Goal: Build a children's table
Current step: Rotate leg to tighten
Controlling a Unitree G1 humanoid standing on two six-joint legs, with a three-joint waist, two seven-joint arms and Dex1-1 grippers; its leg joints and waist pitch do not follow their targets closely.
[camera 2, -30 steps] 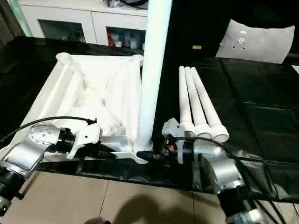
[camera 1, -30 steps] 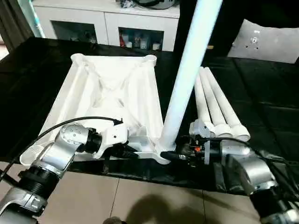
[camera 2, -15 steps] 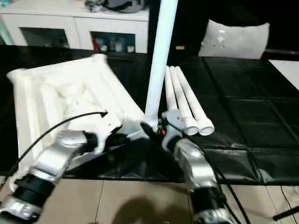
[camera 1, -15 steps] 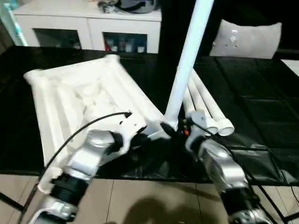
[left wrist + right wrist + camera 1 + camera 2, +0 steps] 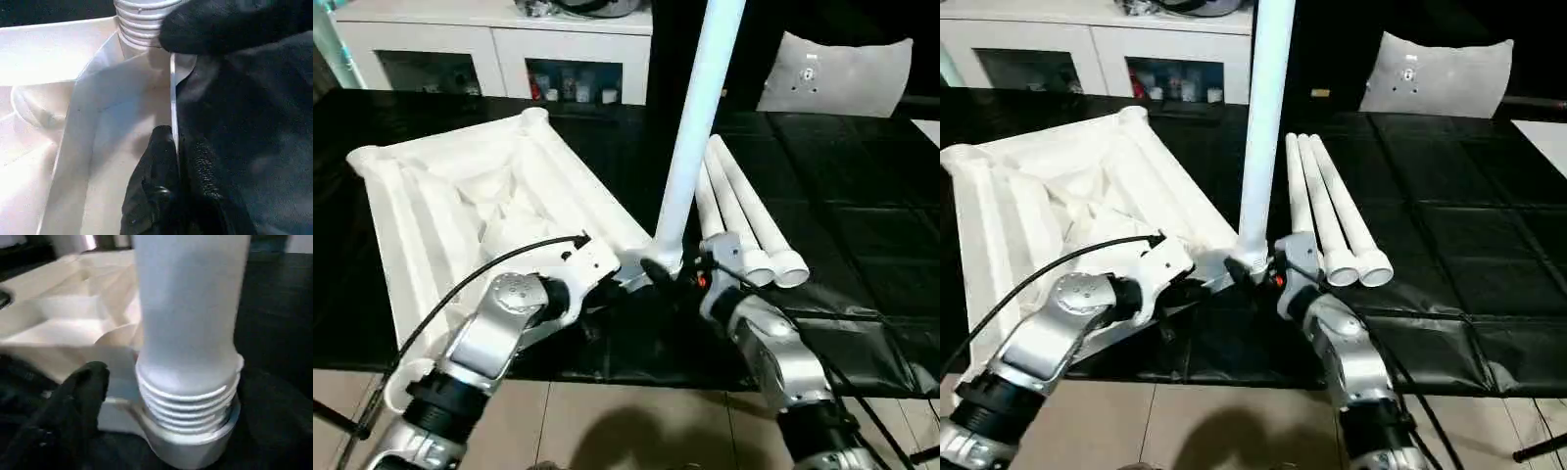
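The table top (image 5: 480,211) was seen upside down, ribbed underside up, across the left and centre of the head views on a black-covered counter (image 5: 862,206). One leg (image 5: 690,137) stood upright at the top's near right corner, its threaded end seated in the round corner socket (image 5: 190,445), with several thread rings showing above the socket rim. Three further legs (image 5: 1332,211) lay side by side on the counter just right of the standing leg, open ends toward the camera. The left end effector (image 5: 178,164) was clamped on the thin edge wall of the table top close to that corner. The right end effector (image 5: 671,274) was placed at the base of the upright leg, with one black finger (image 5: 63,406) beside the threads; it was not closed on the leg. A white cabinet (image 5: 499,49) stood along the upper left of the frame.
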